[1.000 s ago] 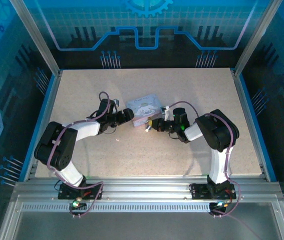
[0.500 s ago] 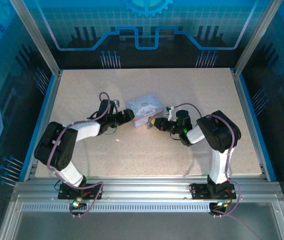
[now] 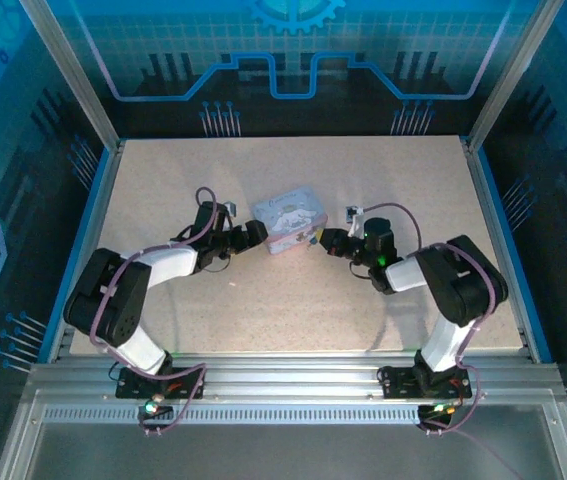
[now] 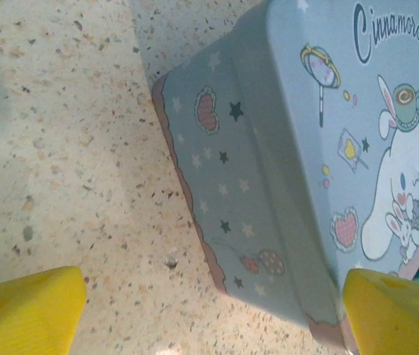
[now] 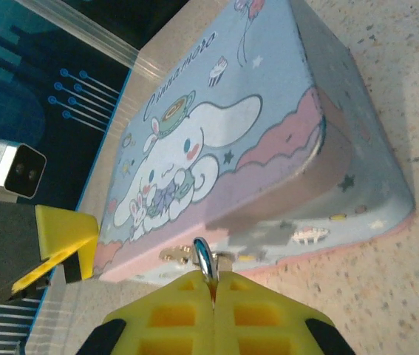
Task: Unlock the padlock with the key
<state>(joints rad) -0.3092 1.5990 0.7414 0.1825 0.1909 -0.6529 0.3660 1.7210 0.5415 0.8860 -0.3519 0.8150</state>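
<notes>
Right claw (image 5: pixel 212 296) pinching the padlock (image 5: pixel 205 260) at the edge of the tin (image 5: pixel 268 140); left claw (image 4: pixel 209 303) spread wide.
Up close on the right wrist, the yellow pads (image 5: pixel 253 314) are pressed together on the lock. Only its thin silver shackle pokes out between them, right by the small gold clasp (image 5: pixel 171 255) on the tin's pink-trimmed side; the lock's body is hidden. On the tin's other side, the left claw's pads stand far apart, one just beside the tin's corner, the other over bare worktop (image 3: pixel 383 180), gripping nothing. From above, the pale blue cartoon tin lies flat between the two claws, with speckled surface stretching beyond it to the far blue wall (image 3: pixel 283 70).
</notes>
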